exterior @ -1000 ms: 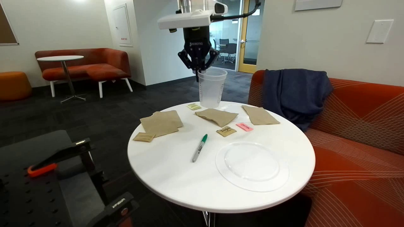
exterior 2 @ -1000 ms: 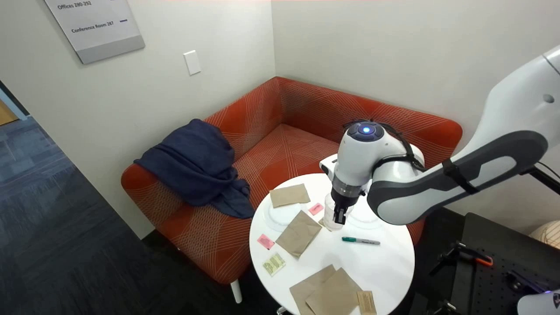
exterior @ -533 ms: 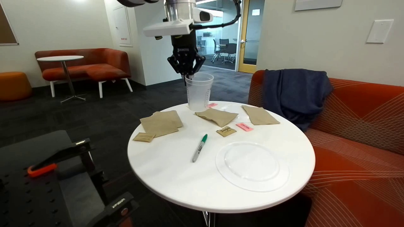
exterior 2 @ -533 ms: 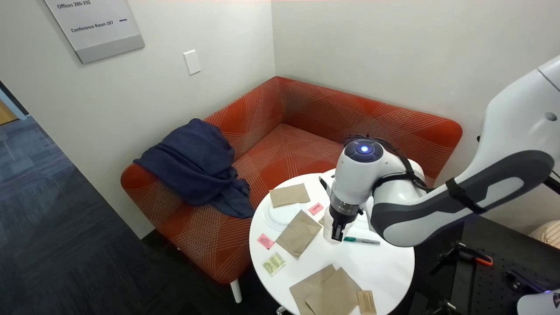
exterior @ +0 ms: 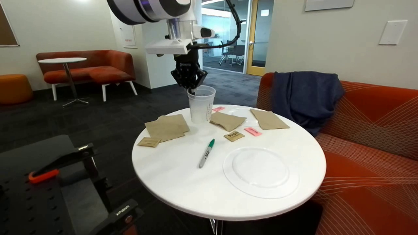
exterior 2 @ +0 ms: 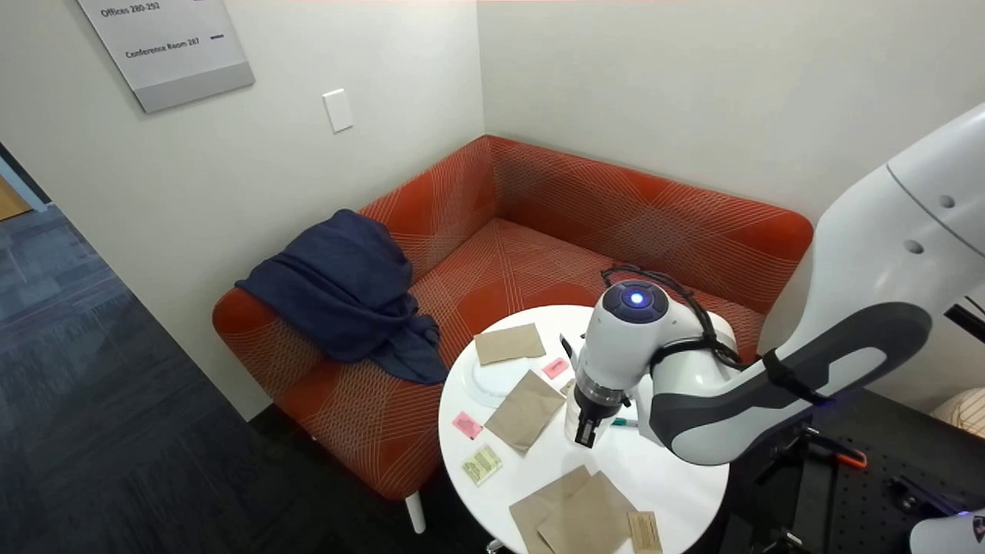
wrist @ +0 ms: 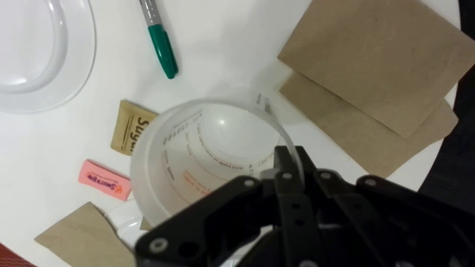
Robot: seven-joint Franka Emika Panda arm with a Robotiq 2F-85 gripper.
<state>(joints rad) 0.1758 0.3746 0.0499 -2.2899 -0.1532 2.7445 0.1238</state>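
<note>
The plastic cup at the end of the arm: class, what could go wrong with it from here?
1. The gripper pinches the cup by one side of its rim only, so it might tilt or slip.
2. Brown napkins lie to either side of it in an exterior view; if the cup lands on an edge, it could sit unevenly.
3. The marker lies loose on the table, so a low sideways move of the cup might knock it.

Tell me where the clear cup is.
In the wrist view, the clear cup is near the middle, its rim pinched by the gripper, with the sugar packet at its left.
</note>
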